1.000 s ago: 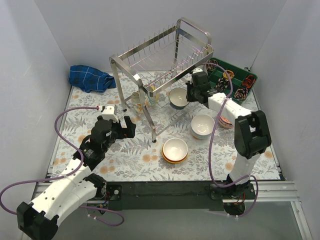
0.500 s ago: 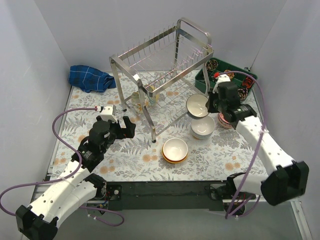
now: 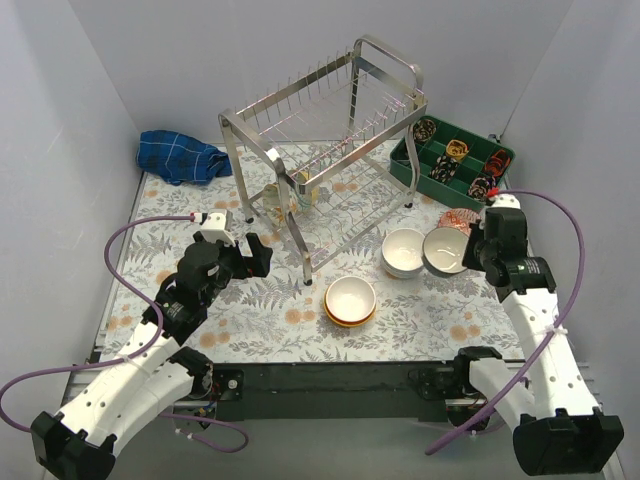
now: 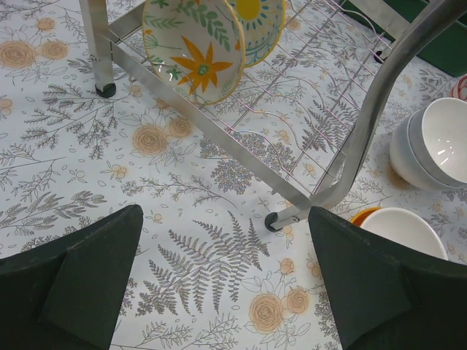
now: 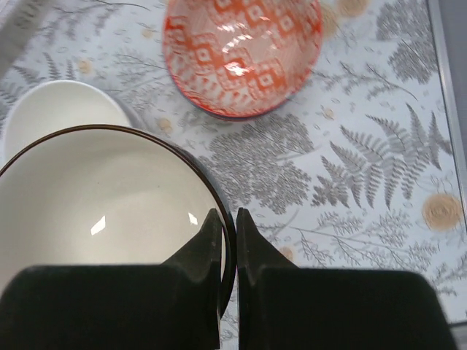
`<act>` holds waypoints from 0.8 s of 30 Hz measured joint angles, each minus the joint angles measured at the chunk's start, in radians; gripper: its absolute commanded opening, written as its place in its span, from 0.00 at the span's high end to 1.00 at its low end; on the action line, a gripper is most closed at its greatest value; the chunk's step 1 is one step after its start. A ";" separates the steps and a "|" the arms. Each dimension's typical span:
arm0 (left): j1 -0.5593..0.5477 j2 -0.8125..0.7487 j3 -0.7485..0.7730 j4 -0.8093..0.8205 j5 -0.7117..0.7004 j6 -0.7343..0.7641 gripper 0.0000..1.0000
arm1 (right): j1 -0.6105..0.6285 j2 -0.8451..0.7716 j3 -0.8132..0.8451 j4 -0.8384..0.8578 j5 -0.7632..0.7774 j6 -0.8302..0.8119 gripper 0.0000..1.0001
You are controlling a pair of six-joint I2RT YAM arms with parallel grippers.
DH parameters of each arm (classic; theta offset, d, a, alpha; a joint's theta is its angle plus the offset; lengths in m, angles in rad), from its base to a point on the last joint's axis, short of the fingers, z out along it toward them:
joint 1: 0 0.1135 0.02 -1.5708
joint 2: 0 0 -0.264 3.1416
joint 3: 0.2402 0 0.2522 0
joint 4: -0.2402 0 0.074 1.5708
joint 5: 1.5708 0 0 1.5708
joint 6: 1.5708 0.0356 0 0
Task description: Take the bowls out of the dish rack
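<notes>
Right gripper [image 5: 228,216] fingers pinched on rim of dark-rimmed cream bowl [image 5: 95,211], bowl just beside white bowl [image 3: 403,250], near red patterned bowl [image 5: 241,51]. Left gripper [image 4: 225,217] fingers spread wide, empty, near front leg of dish rack [image 3: 330,130]. Two floral bowls [image 4: 193,47] on edge in rack's lower tier.

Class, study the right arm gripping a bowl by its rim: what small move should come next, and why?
Probably lower the dark-rimmed bowl onto the tablecloth beside the white bowl. The right gripper is shut on its rim, it is outside the dish rack, and the red patterned bowl lies just beyond, so setting down seems all that remains.
</notes>
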 measured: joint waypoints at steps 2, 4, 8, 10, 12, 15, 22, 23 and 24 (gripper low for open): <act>0.000 -0.002 0.000 0.000 0.001 0.000 0.02 | -0.062 -0.015 -0.027 -0.022 0.002 0.001 0.99; 0.000 -0.008 0.000 0.000 0.002 0.000 0.02 | -0.123 -0.024 -0.046 -0.030 0.012 0.002 0.99; 0.000 -0.022 0.000 0.000 0.003 -0.001 0.02 | -0.196 -0.028 -0.098 0.002 0.043 0.016 0.99; 0.000 -0.026 0.000 0.001 0.003 -0.002 0.02 | -0.223 -0.022 -0.128 0.015 0.045 0.029 0.99; 0.000 -0.029 0.000 0.000 0.003 -0.004 0.02 | -0.248 -0.011 -0.162 0.039 0.044 0.044 0.99; 0.000 -0.035 -0.002 0.000 0.003 -0.005 0.02 | -0.288 0.008 -0.219 0.083 0.044 0.069 0.99; 0.000 -0.059 -0.003 0.000 0.003 -0.005 0.02 | -0.373 0.032 -0.345 0.207 0.034 0.140 0.99; 0.000 -0.062 -0.003 0.000 0.003 -0.005 0.02 | -0.384 0.032 -0.363 0.231 0.034 0.153 0.99; 0.000 -0.065 -0.003 0.000 0.003 -0.005 0.02 | -0.396 0.035 -0.380 0.253 0.033 0.163 0.99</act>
